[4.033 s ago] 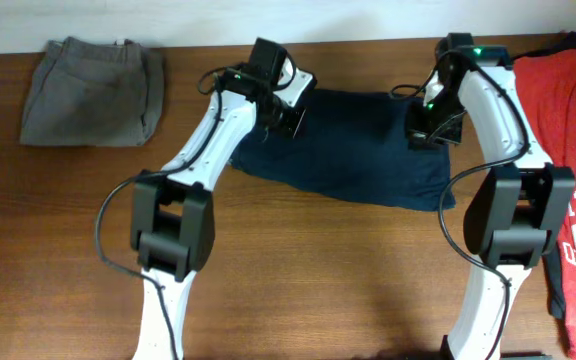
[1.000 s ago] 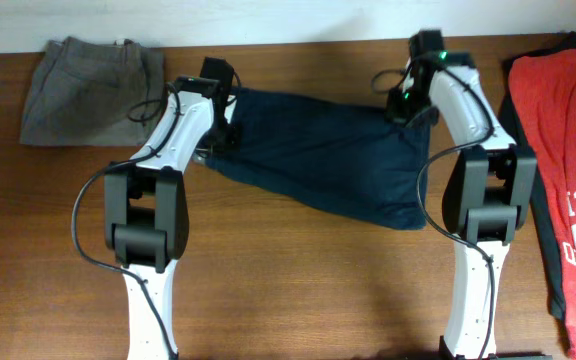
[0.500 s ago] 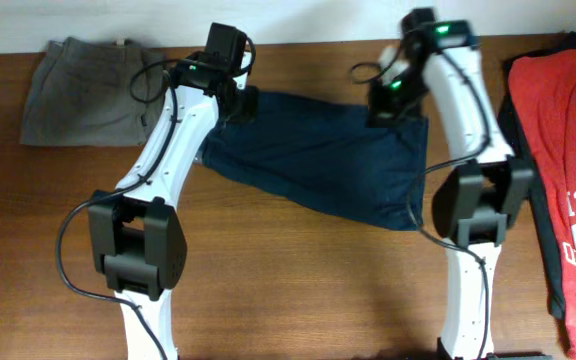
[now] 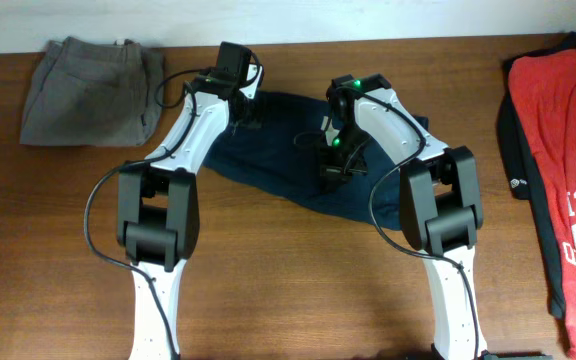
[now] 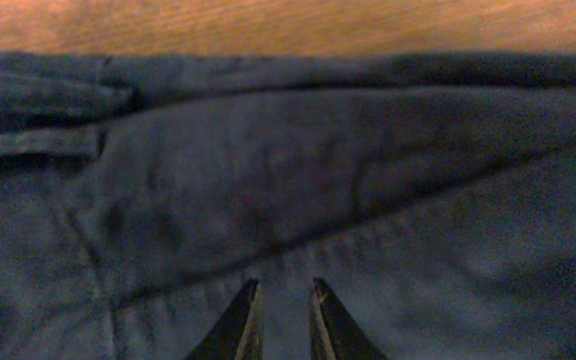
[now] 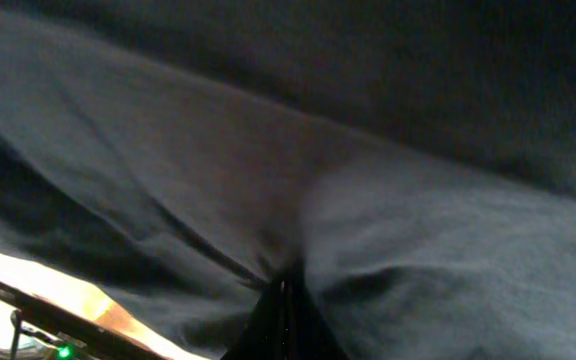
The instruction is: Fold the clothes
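The clothes [image 4: 280, 150] lie at the middle back of the desk [image 4: 288, 280]. Folded shorts [image 4: 90, 88] sit far left. A T-shirt [image 4: 568, 150] lies far right, maybe on another garment.

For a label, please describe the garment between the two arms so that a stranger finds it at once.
On the brown wooden table, look at the middle of the far side, between the white left arm and right arm. There lie the dark navy shorts, loosely bunched. The grey-olive shorts at far left are folded, and the T-shirt at the right edge is red.
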Robot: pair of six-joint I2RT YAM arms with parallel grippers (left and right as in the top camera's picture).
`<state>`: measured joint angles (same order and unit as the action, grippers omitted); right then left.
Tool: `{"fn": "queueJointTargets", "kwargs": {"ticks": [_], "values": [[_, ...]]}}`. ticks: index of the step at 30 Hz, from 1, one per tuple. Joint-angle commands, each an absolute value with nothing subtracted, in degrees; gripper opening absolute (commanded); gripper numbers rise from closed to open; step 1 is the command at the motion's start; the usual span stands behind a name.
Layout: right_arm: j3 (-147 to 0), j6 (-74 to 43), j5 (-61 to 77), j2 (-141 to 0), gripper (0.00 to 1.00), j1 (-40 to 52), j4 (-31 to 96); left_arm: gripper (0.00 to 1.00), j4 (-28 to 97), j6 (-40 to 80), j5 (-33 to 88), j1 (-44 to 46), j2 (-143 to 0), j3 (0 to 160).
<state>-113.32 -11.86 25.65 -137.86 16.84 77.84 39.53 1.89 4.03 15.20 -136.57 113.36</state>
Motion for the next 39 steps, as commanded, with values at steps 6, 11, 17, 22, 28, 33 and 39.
{"fn": "queueJointTargets", "kwargs": {"ticks": [6, 11, 17, 22, 28, 33, 39], "values": [[-110.63, -14.48, 21.74, -137.69, 0.04, 16.49, 79.7, 0.18, 33.78, -0.93, 4.93, 12.14, -141.99, 113.62], [-109.23, -15.59, 20.01, -137.69, 0.04, 16.49, 79.75, 0.2, 29.36, -0.91, 4.51, 9.96, -143.04, 113.62], [-109.01, -19.57, 12.67, -137.69, 0.04, 16.49, 81.01, 0.23, 28.51, -0.93, -0.3, 8.05, -142.89, 115.07], [-109.06, -25.08, 4.95, -136.73, 0.04, 16.43, 81.34, 0.23, 37.01, -0.91, -1.96, 7.49, -140.53, 121.4], [-109.08, -29.89, -4.78, -131.92, 0.04, 16.19, 82.48, 0.28, 48.38, -0.67, -4.34, 7.77, -133.53, 128.92], [-109.08, -26.89, 0.78, -129.03, 0.04, 16.12, 78.98, 0.29, 59.46, 2.13, -1.13, 8.69, -129.71, 129.88], [-109.01, -20.29, 13.56, -129.05, 0.04, 16.16, 72.14, 0.27, 70.17, 2.11, 14.83, 10.87, -130.39, 125.73]]}}
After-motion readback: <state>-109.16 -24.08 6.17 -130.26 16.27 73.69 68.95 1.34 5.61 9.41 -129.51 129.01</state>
